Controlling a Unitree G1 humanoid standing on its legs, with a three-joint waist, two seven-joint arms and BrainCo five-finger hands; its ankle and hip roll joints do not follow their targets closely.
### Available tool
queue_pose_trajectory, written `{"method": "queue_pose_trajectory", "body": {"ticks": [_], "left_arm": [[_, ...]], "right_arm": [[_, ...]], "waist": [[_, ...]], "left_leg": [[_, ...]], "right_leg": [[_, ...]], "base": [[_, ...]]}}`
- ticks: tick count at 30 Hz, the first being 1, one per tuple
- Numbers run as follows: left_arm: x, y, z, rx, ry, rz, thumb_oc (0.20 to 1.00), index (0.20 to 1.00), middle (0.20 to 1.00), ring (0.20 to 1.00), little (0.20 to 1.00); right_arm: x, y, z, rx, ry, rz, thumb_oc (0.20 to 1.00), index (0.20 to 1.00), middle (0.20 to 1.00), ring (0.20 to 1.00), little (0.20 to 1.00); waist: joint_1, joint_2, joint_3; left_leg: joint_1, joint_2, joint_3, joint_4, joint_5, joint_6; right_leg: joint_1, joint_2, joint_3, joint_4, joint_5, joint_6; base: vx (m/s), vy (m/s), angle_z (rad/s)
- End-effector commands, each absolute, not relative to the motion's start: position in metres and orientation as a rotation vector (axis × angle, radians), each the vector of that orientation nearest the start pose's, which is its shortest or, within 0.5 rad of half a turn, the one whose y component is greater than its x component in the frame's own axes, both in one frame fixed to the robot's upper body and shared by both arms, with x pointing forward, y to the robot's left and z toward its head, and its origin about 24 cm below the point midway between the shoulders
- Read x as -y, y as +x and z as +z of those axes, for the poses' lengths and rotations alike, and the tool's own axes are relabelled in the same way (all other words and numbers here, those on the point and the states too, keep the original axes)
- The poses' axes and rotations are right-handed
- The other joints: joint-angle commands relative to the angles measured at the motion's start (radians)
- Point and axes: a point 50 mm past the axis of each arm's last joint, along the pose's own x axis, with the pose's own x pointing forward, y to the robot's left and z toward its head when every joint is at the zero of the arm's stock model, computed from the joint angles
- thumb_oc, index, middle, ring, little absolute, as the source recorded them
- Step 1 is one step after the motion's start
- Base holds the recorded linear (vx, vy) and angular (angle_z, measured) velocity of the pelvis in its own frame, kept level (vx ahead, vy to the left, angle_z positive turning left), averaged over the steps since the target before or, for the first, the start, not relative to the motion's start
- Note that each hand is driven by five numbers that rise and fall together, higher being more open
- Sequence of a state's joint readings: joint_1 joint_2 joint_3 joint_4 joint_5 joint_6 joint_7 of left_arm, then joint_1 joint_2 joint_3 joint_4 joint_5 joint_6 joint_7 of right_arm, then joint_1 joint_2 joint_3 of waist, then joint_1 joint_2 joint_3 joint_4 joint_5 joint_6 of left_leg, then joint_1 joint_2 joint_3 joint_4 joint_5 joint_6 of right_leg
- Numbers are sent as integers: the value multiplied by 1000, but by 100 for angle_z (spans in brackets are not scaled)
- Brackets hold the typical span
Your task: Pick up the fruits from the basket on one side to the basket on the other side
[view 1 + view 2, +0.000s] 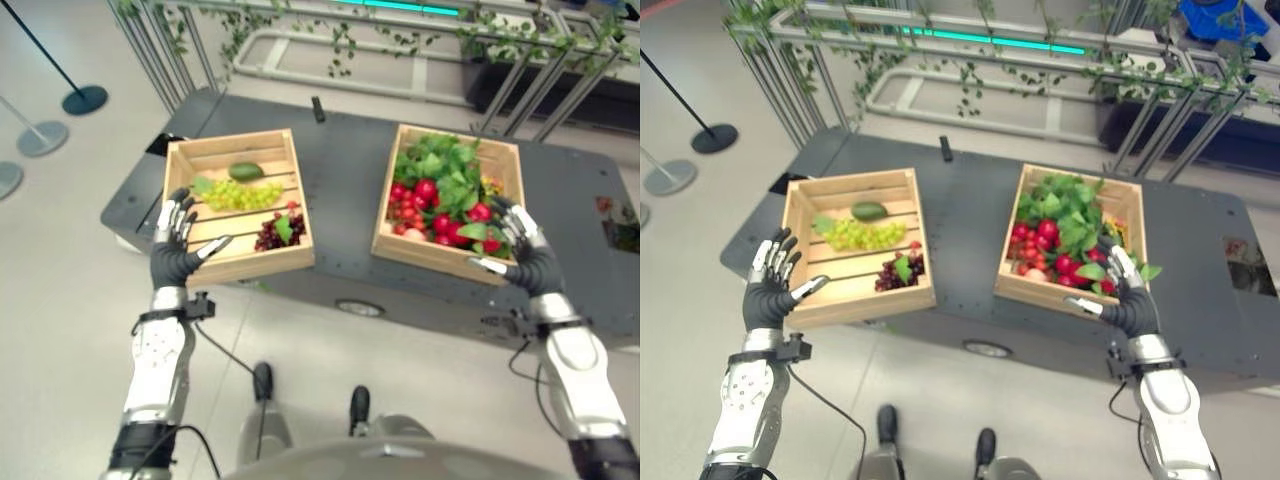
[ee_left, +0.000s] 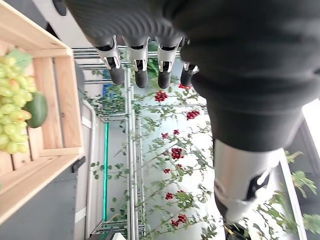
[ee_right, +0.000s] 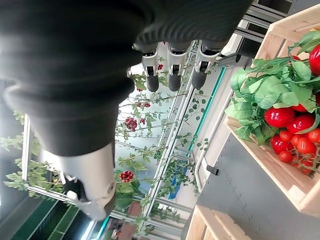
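Fingers of the left hand (image 1: pixel 176 255) are standing straight and spread, grasping nothing, with the thumb sticking out toward the left crate (image 1: pixel 180 160). That hand is hovering just outside the crate's near left corner, and whether its thumb tip is touching the front board cannot be told. Just past the fingertips, inside this crate, a bunch of green grapes (image 1: pixel 240 194) is lying across the slats, a green avocado (image 1: pixel 245 171) is sitting beyond the grapes toward the far wall, and a dark purple grape cluster (image 1: pixel 275 233) with a green leaf on it is resting off to the thumb side, near the front right corner.

The right hand (image 1: pixel 528 262) is likewise holding its fingers released and extended, empty, at the near right corner of the right crate (image 1: pixel 445 135). Its fingertips are reaching up alongside the crate's right wall, and its thumb is pointing inward along the front board. Just beside those fingers, red fruits (image 1: pixel 440 222) are heaped under a mass of green leaves (image 1: pixel 440 165) that is covering most of the crate.

Both crates are sitting well apart on a dark grey table (image 1: pixel 345 160), with a small black object (image 1: pixel 317 108) lying beyond them near its far edge.
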State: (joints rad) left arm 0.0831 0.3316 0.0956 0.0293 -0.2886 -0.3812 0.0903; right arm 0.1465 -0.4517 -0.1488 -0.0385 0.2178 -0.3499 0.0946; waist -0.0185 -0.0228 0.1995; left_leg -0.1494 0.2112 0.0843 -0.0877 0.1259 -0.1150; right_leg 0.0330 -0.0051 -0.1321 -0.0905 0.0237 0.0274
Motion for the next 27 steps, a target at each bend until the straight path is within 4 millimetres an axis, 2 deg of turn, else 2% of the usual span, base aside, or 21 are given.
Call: {"method": "queue_pose_trajectory", "body": {"ticks": [1,3,4,5,6,7,8,9,10,11,12,15,18,19,21,22,23,24,25,26,27], "left_arm": [[-251,232,105,456,134,177,1000,1000,1000,1000,1000],[-250,234,109,468,151,160,1000,1000,1000,1000,1000],[-250,234,109,469,153,161,1000,1000,1000,1000,1000],[-249,236,112,474,171,150,1000,1000,1000,1000,1000],[-249,236,114,481,178,142,1000,1000,1000,1000,1000],[-249,236,114,482,178,143,1000,1000,1000,1000,1000],[-251,233,116,484,188,147,1000,1000,1000,1000,1000],[-251,233,116,484,189,147,1000,1000,1000,1000,1000],[-253,231,116,478,213,150,1000,1000,1000,1000,1000],[-253,231,116,478,213,150,1000,1000,1000,1000,1000],[-256,230,116,481,219,167,1000,1000,1000,1000,1000],[-257,230,115,476,228,173,1000,1000,1000,1000,1000],[-254,232,106,444,209,168,1000,1000,1000,1000,1000],[-254,233,91,388,160,174,1000,1000,1000,1000,1000],[-254,234,80,338,163,170,1000,1000,1000,1000,1000],[-258,234,47,186,201,183,1000,1000,1000,1000,1000],[-258,234,47,188,202,183,1000,1000,1000,1000,1000],[-260,234,34,130,216,191,1000,1000,1000,1000,1000],[-264,231,12,23,244,212,1000,1000,1000,1000,1000],[-269,217,-32,-197,246,242,1000,1000,1000,1000,1000],[-269,217,-32,-196,246,243,1000,1000,1000,1000,1000]], "right_arm": [[253,219,111,406,-304,8,1000,1000,1000,1000,1000],[249,222,112,412,-304,13,1000,1000,1000,1000,1000],[249,222,112,413,-303,13,1000,1000,1000,1000,1000],[244,226,113,422,-307,26,1000,1000,1000,1000,1000],[242,227,114,428,-316,35,1000,1000,1000,1000,1000],[242,227,114,429,-316,35,1000,1000,1000,1000,1000],[238,230,114,432,-307,48,1000,1000,1000,1000,1000],[238,230,114,432,-307,49,1000,1000,1000,1000,1000],[236,230,111,416,-313,63,1000,1000,1000,1000,1000],[236,230,111,416,-313,63,1000,1000,1000,1000,1000],[235,231,110,408,-306,82,1000,1000,1000,1000,1000],[234,231,107,394,-308,91,1000,1000,1000,1000,1000],[235,230,96,344,-294,86,1000,1000,1000,1000,1000],[237,232,86,306,-288,66,1000,1000,1000,1000,1000],[239,233,76,264,-279,43,1000,1000,1000,1000,1000],[242,233,59,184,-282,30,1000,1000,1000,1000,1000],[242,234,59,186,-282,29,1000,1000,1000,1000,1000],[242,234,51,150,-281,29,1000,1000,1000,1000,1000],[244,233,35,83,-285,13,1000,1000,1000,1000,1000],[248,229,3,-69,-294,-4,1000,1000,1000,1000,1000],[248,230,3,-67,-294,-4,1000,1000,1000,1000,1000]], "waist": [[-7,-33,-57],[-14,-50,-48],[-8,-54,-49],[-17,-53,-39],[-21,-49,-33],[-20,-49,-33],[-9,-36,-23],[-9,-36,-24],[-22,-32,-21],[-21,-31,-21],[-19,-36,-14],[-15,-45,-10],[-18,-53,-6],[-9,-51,-10],[-10,-45,-13],[-15,-36,-10],[-15,-36,-11],[-15,-34,-9],[-15,-30,-5],[-12,-22,4],[-12,-23,3]], "left_leg": [[-56,-70,38,88,-27,2],[-48,-106,64,137,-75,44],[-53,-109,72,143,-80,48],[-26,-133,95,150,-111,77],[-6,-138,107,143,-116,84],[-4,-139,110,140,-115,86],[30,-144,139,116,-128,97],[32,-144,139,112,-127,97],[65,-160,148,94,-139,102],[62,-158,150,93,-135,102],[72,-166,170,89,-140,100],[88,-170,176,86,-159,92],[91,-184,167,92,-165,97],[89,-186,176,67,-151,95],[90,-185,176,58,-146,93],[94,-182,172,56,-143,90],[90,-182,172,56,-139,90],[89,-182,170,58,-138,89],[87,-182,167,59,-137,88],[84,-181,157,62,-135,84],[80,-181,157,63,-132,84]], "right_leg": [[68,-159,-79,119,-140,127],[11,-212,-49,241,-96,141],[-2,-219,-39,256,-102,144],[-64,-255,-33,352,-26,154],[-90,-266,-52,387,12,153],[-93,-267,-48,391,12,154],[-134,-277,-133,442,21,146],[-135,-278,-133,444,19,146],[-169,-223,-139,435,-24,143],[-171,-221,-138,432,-20,141],[-207,-181,-175,343,-65,122],[-197,-158,-201,220,-56,111],[-169,-138,-135,195,-54,118],[-159,-135,-154,158,-34,118],[-157,-131,-157,152,-30,118],[-152,-125,-149,156,-38,115],[-155,-126,-149,154,-34,114],[-154,-126,-151,153,-34,112],[-154,-125,-152,152,-36,111],[-149,-126,-156,153,-43,109],[-152,-126,-156,151,-39,108]], "base": [[333,568,-42],[174,342,-11],[174,399,-22],[169,386,-26],[168,377,-34],[140,354,-49],[89,238,-55],[244,402,-94],[144,165,-81],[222,251,-82],[93,77,-31],[154,15,-28],[113,-27,23],[47,-54,47],[72,-56,3],[86,-55,-16],[66,-47,-3],[9,-31,2],[23,-59,0],[5,-45,-1],[2,-41,5]]}}
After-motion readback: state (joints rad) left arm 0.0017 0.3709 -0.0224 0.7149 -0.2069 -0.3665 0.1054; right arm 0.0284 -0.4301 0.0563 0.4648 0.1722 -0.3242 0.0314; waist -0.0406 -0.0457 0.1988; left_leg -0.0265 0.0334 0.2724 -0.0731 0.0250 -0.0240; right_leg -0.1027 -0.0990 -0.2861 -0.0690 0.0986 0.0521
